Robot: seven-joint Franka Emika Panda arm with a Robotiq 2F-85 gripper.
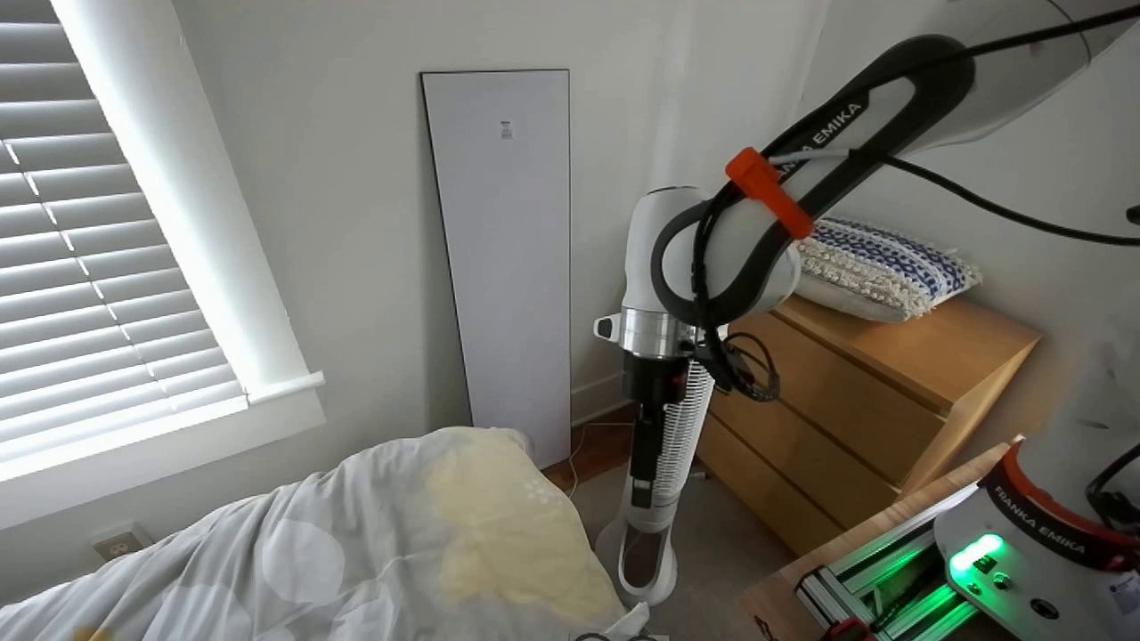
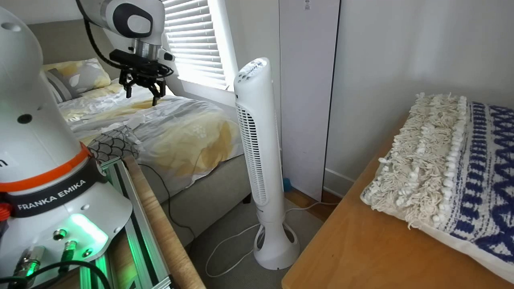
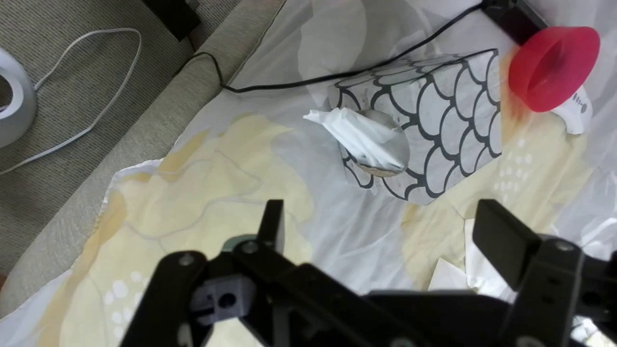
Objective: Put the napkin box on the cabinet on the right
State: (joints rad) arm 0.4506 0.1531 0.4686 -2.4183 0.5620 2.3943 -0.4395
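from where i stand, the gripper (image 3: 385,231) hangs above the bed (image 2: 172,134) with its 2 fingers (image 3: 503,241) spread wide apart, only bedding (image 3: 337,236) showing between them, so it has hold of nothing. the napkin box (image 3: 448,115) lies on the bed, a white tissue (image 3: 364,135) poking out of its round opening; in the wrist view it sits apart from both fingers. a black cable (image 3: 289,87) comes over the bed's edge and runs right along the box, though i cannot tell if they touch. a round red object (image 3: 530,67) sits close at the box's end, so that flank is tight, while the side toward the gripper is mostly open bedding.

the cabinet (image 1: 846,401) stands well apart from the bed, across a strip of carpet (image 2: 225,216). the white tower fan (image 2: 261,160) rises in that gap, crowding the room between the 2. on the cabinet's top, a fringed cushion (image 2: 421,168) reaches nearly to the front edge; bare wood widens toward the robot's base (image 2: 60,216). in an exterior view that base cuts off part of the box (image 2: 114,142). a tall white panel (image 2: 307,100) leans against the wall (image 2: 401,40) behind the fan.
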